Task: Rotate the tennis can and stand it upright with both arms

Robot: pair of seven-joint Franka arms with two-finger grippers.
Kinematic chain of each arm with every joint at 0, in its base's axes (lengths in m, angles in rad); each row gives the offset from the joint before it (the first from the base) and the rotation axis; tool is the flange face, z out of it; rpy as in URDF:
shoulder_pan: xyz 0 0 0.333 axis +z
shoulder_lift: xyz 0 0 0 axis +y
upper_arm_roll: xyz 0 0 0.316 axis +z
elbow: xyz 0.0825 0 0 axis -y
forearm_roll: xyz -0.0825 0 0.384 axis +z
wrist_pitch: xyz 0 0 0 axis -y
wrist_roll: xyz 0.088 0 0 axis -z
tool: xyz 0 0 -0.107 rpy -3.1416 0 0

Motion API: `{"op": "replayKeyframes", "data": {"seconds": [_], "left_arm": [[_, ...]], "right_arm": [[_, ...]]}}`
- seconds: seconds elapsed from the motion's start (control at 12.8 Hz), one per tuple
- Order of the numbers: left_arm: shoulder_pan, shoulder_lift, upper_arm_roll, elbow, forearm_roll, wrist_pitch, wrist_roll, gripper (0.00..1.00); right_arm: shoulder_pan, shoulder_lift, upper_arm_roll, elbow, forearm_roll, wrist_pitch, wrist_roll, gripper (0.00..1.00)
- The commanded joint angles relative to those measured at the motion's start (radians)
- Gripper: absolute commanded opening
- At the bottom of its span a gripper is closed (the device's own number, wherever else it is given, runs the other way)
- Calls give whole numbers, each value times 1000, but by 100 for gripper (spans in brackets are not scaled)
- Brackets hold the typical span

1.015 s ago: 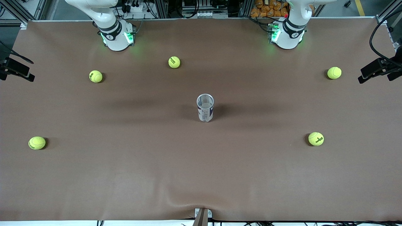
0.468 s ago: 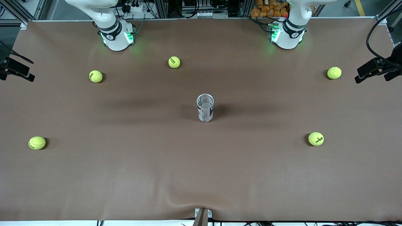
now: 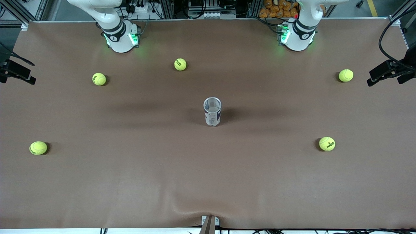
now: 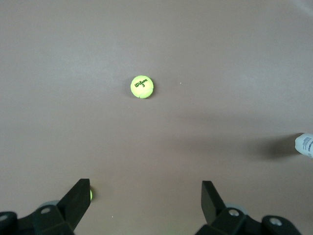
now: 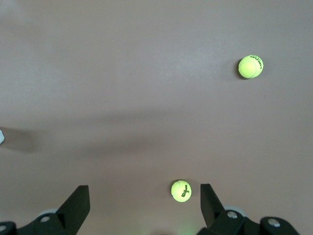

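Observation:
The tennis can (image 3: 212, 112) stands upright on its base in the middle of the brown table, open mouth up, with its white and dark blue label showing. A sliver of it shows at the edge of the left wrist view (image 4: 304, 145) and of the right wrist view (image 5: 1, 136). My left gripper (image 4: 145, 196) is open and empty, high over the table toward the left arm's end. My right gripper (image 5: 145, 198) is open and empty, high over the right arm's end. Both hands show in the front view. Both are well away from the can.
Several yellow-green tennis balls lie around the can, among them one (image 3: 180, 64) near the bases, one (image 3: 327, 143) toward the left arm's end and one (image 3: 38, 148) toward the right arm's end. My black grippers (image 3: 390, 71) (image 3: 16, 73) stick in at both table ends.
The can and balls have not moved. My left gripper at the left arm's end of the table has shifted slightly.

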Motion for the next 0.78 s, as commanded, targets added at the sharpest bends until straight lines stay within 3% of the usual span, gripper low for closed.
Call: {"op": "replayKeyframes", "data": {"seconds": [0.0,0.7], "left_arm": [[-4,-4,-4,-3,19,5,0,100],[-6,-1,-4,-4,15,-42,35,100]], "right_arm": [[-7,-3,6,4,8,-1,10,100],[-11,-3,6,5,7,0,10,100]]}}
